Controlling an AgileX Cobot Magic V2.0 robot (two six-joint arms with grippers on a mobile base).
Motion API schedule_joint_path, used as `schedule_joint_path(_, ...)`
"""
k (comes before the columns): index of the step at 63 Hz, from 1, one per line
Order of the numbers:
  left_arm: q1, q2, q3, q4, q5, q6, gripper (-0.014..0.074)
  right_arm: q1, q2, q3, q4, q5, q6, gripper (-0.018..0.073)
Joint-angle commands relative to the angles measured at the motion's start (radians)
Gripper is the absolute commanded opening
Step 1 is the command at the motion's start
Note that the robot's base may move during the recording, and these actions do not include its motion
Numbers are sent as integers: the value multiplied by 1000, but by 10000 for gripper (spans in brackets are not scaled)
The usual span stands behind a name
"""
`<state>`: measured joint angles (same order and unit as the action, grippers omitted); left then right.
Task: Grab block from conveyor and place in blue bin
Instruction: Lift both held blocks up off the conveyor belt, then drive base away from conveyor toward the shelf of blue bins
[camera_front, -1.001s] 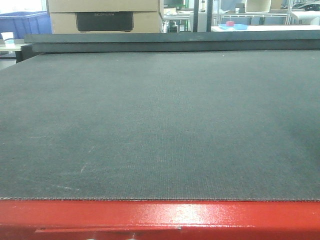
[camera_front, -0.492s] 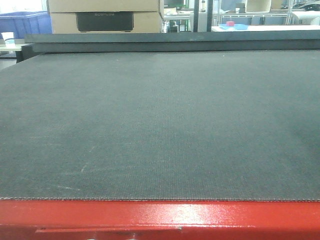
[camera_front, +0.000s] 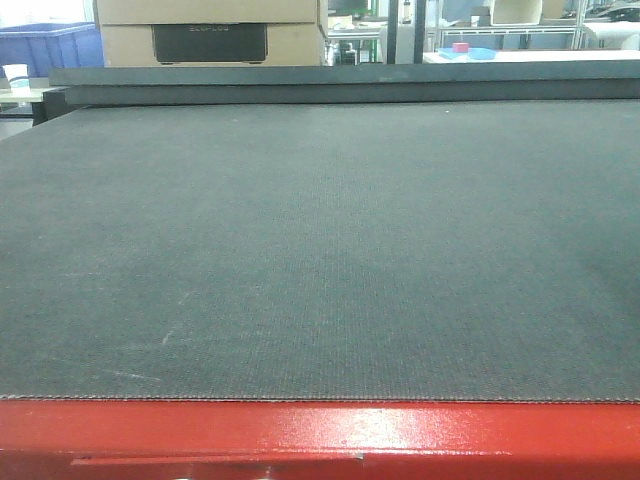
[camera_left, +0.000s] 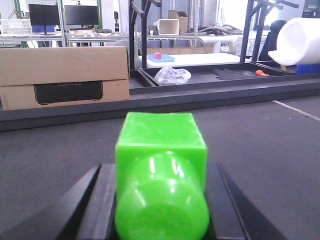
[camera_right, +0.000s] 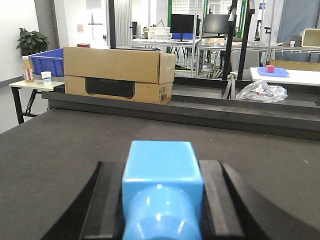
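The light-blue piece is part of my right gripper (camera_right: 162, 172), which is just above the conveyor belt (camera_right: 60, 145). In the left wrist view a bright green piece (camera_left: 161, 135) is likewise part of my left gripper (camera_left: 161, 172). The front view shows only the dark grey belt (camera_front: 320, 250) and its red frame (camera_front: 320, 435), with neither gripper nor any block in it. The blue bin (camera_right: 47, 60) stands beyond the belt's far left corner, and it also shows as the blue bin (camera_front: 45, 45) in the front view.
A cardboard box (camera_right: 117, 75) stands behind the belt's raised black far rail (camera_front: 340, 82). A crumpled plastic bag (camera_left: 172, 76) lies in a black tray past the rail. A bottle (camera_right: 27, 69) and a paper cup (camera_front: 16, 78) stand on a small table beside the bin.
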<state>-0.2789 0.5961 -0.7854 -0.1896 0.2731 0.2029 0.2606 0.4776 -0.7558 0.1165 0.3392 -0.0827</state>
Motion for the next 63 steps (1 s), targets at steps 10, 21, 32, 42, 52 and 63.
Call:
schedule_joint_path(10, -6, -6, -3, -9, -23, 3, -111, 2, -3, 1, -1, -6, -5, -162)
schedule_joint_path(21, -6, -6, -3, -9, -23, 3, -111, 2, -3, 1, -1, -6, -5, -162)
schedule_joint_path(32, -6, -6, -3, -9, -26, 3, -111, 2, -3, 1, -1, -6, -5, -162)
schedule_joint_path(42, -6, -6, -3, -9, -28, 3, -111, 2, -3, 1, -1, -6, -5, -162)
schedule_joint_path(52, -6, -6, -3, -9, -28, 3, -111, 2, -3, 1, -1, -6, -5, -162)
schedule_joint_path(63, -6, -6, -3, -9, -28, 3, -111, 2, -3, 1, -1, -6, -5, -162)
